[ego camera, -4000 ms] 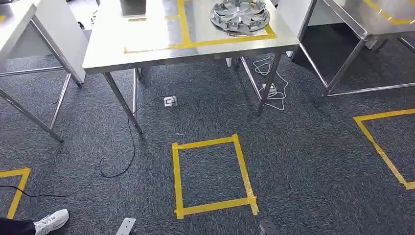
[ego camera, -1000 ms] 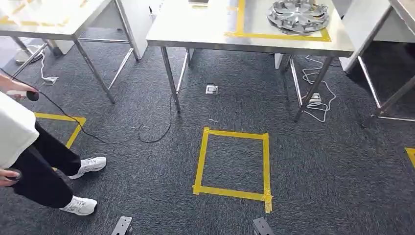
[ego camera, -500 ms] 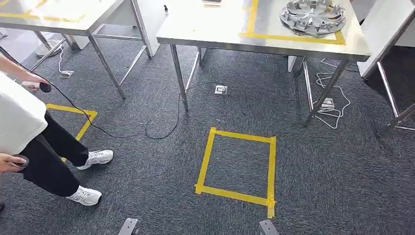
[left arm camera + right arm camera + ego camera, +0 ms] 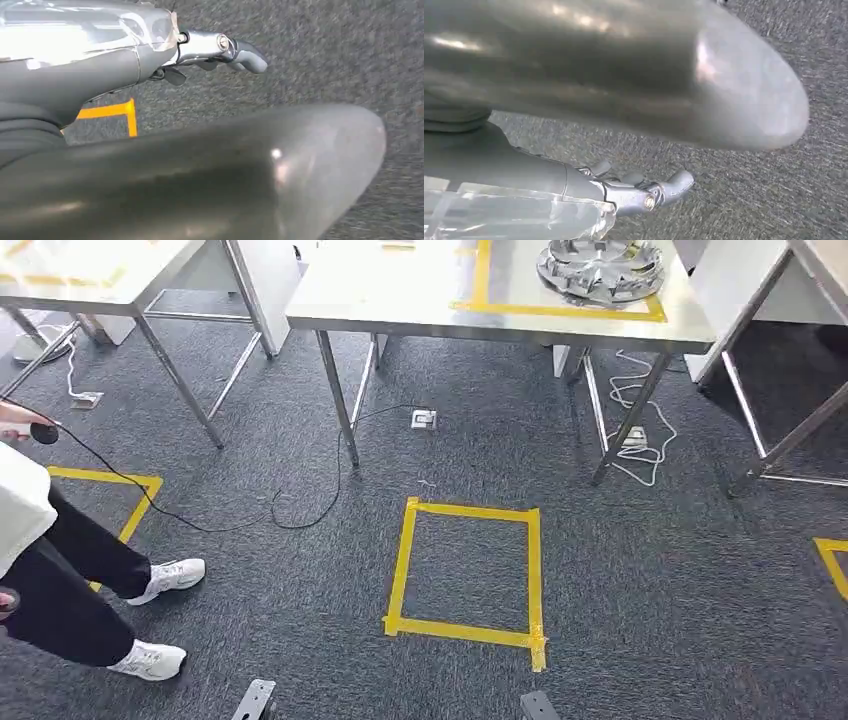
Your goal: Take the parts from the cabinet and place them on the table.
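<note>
A round silver ribbed part (image 4: 600, 265) lies inside a yellow tape frame on the steel table (image 4: 400, 300) at the top of the head view. The left wrist view has my left hand (image 4: 215, 50) hanging over the grey carpet, fingers stretched out and nothing in them. My right hand (image 4: 644, 192) hangs the same way over the carpet, fingers apart and holding nothing. Both hands are far from the part. White cabinet-like units can be seen.
A yellow tape square (image 4: 465, 570) marks the carpet ahead. A person (image 4: 60, 580) stands at the left, holding a controller on a black cable (image 4: 250, 520). A second table (image 4: 90, 270) stands at the far left and another's legs (image 4: 790, 430) at the right. White cables (image 4: 635, 435) lie under the middle table.
The camera has turned: the whole scene shifted leftwards since half a second ago. The person at the left, mostly out of view four seconds ago, is now in view. The part has stayed on the table.
</note>
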`<state>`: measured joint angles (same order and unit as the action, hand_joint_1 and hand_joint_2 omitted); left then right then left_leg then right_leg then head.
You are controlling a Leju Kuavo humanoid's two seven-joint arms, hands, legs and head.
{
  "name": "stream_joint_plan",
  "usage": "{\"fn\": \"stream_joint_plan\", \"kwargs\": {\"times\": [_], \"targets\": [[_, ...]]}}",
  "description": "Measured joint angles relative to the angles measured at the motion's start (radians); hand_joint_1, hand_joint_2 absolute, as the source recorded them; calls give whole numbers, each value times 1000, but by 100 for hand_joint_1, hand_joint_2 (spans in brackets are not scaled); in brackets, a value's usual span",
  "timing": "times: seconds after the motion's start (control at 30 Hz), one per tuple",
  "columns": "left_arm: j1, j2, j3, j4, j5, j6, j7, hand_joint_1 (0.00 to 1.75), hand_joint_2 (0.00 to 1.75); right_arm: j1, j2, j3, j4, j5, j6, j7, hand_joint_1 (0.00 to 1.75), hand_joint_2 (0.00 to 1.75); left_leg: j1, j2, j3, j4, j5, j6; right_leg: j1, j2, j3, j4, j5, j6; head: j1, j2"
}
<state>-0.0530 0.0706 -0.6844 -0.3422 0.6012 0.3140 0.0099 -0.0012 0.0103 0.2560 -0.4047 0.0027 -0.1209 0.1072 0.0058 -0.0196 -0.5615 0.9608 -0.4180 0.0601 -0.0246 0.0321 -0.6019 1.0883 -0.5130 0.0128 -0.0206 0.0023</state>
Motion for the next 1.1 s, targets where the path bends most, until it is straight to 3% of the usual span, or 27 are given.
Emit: {"fn": "stream_joint_plan", "kwargs": {"times": [0.07,0.1,0.13,0.2,0.23,0.27,0.3,0.33,0.4,0.43,0.47,0.5,0.53,0.57,0.6,0.63,0.67,0.73,0.77,0.8,0.9,0.93,0.97,1.0,1.03,1.1], "targets": [[2,-3,0,0,0,0,1,0,0,-5,-3,-1,0,-2,0,0,0,0,-5,25,1,0,-2,-2,0,-16,-81,150,-58,-8,-2,0],[2,-4,0,0,0,0,1,0,0,-4,-5,-1,0,-2,0,0,0,0,-6,33,0,1,-3,-2,0,-18,-109,201,-70,-5,-3,0],[1,-6,0,0,0,0,1,0,0,-1,-5,-1,0,-3,0,0,0,0,-8,43,0,2,-4,-4,0,-19,-116,212,-66,4,-1,0],[1,-8,0,0,0,0,1,0,0,2,-8,-1,0,-3,0,0,0,0,-8,62,1,6,-8,-9,0,-31,-55,88,-7,28,-1,0],[1,-10,0,0,0,0,1,0,0,0,-9,-1,0,-3,0,0,0,0,-8,72,1,14,-14,-15,0,-55,3,-20,32,36,-2,0],[1,-11,0,0,0,0,1,0,0,-3,-10,-1,0,-3,0,0,0,0,-10,81,0,25,-21,-21,2,-95,39,-95,46,29,-1,0],[1,-10,0,0,0,0,1,0,0,-4,-10,-1,0,-3,0,0,0,0,-19,89,0,30,-28,-29,9,-92,36,-88,49,19,-3,0],[1,-10,0,1,0,0,1,0,0,-5,-8,-1,-2,-3,0,0,0,0,-19,95,1,34,-31,-33,7,-75,38,-88,52,6,-5,0],[0,-11,0,0,0,0,1,0,0,-2,-10,-1,-2,-3,0,0,0,0,-16,110,3,34,-29,-36,10,-60,32,-88,56,-3,-5,0],[-1,-10,0,0,0,0,2,0,0,-1,-10,-2,-2,-3,0,0,0,0,-14,114,3,38,-33,-41,-1,-50,38,-92,61,-10,-4,0],[-1,-10,0,0,0,0,1,0,0,1,-10,-2,-2,-3,0,0,0,0,-8,81,-8,51,-50,-53,-5,-41,38,-92,63,-13,-5,0],[-1,-11,0,0,0,0,1,0,0,1,-10,-2,-2,-3,0,0,0,0,-4,47,-22,96,-87,-58,-7,-34,38,-92,65,-17,-6,0],[0,-10,0,1,0,0,1,0,0,-1,-9,-2,-2,-3,1,0,0,0,-1,31,-52,171,-131,-63,-7,-26,37,-92,67,-20,-6,0],[1,-8,0,1,0,0,1,0,0,-1,-6,-2,-2,-3,1,0,0,0,1,25,-93,265,-173,-66,-6,-15,34,-91,67,-20,-6,0],[1,-8,0,1,0,0,1,0,0,1,-6,-2,-2,-3,1,0,0,0,3,23,-128,343,-198,-68,-6,-3,33,-91,68,-20,-6,0],[2,-8,0,1,0,0,2,0,0,4,-6,-2,-2,-3,1,0,0,0,5,23,-139,367,-195,-68,-6,7,34,-91,68,-19,-6,0],[2,-8,0,1,0,0,1,0,0,5,-6,-2,-2,-3,1,0,0,0,7,23,-126,338,-169,-67,-7,19,35,-91,69,-18,-6,0],[1,-7,0,1,0,0,2,0,0,4,-5,-2,-2,-3,2,0,0,0,11,7,-36,159,-74,-63,-7,48,38,-91,71,-14,-6,0],[1,-6,0,1,0,0,1,0,0,3,-4,-2,-3,-3,1,0,0,0,14,-31,7,75,-39,-59,-9,59,39,-92,73,-11,-6,0],[1,-5,0,2,0,0,1,0,0,2,-3,-3,-3,-3,1,0,0,0,18,-94,22,45,-57,-55,-9,67,34,-92,77,-4,-4,0],[2,-5,0,3,0,1,3,0,0,0,-2,-3,-3,-3,2,0,0,0,8,-65,15,44,-56,-50,-18,104,16,-96,90,17,-11,0],[0,-4,0,3,0,1,3,0,0,4,0,-3,-3,-3,2,0,0,0,7,-50,20,35,-48,-41,-16,119,14,-105,97,27,-12,0],[-2,-4,0,3,0,1,2,0,0,6,-2,-3,-3,-3,2,0,0,0,17,-29,31,10,-34,-30,-13,99,6,-92,92,28,-9,0],[-2,-5,0,3,0,1,2,0,0,4,-3,-3,-3,-3,2,0,0,0,10,-18,34,2,-29,-25,-4,41,-15,-55,68,20,-7,0],[-2,-5,0,3,0,1,1,0,0,1,-3,-3,-3,-4,3,0,0,0,7,2,32,2,-26,-18,-3,6,-52,19,30,9,-3,0],[1,-6,0,5,0,0,2,0,0,-2,-3,-3,-3,-4,3,0,0,0,-5,38,28,3,-25,-16,-2,-19,-124,180,-32,0,-3,0]]}}
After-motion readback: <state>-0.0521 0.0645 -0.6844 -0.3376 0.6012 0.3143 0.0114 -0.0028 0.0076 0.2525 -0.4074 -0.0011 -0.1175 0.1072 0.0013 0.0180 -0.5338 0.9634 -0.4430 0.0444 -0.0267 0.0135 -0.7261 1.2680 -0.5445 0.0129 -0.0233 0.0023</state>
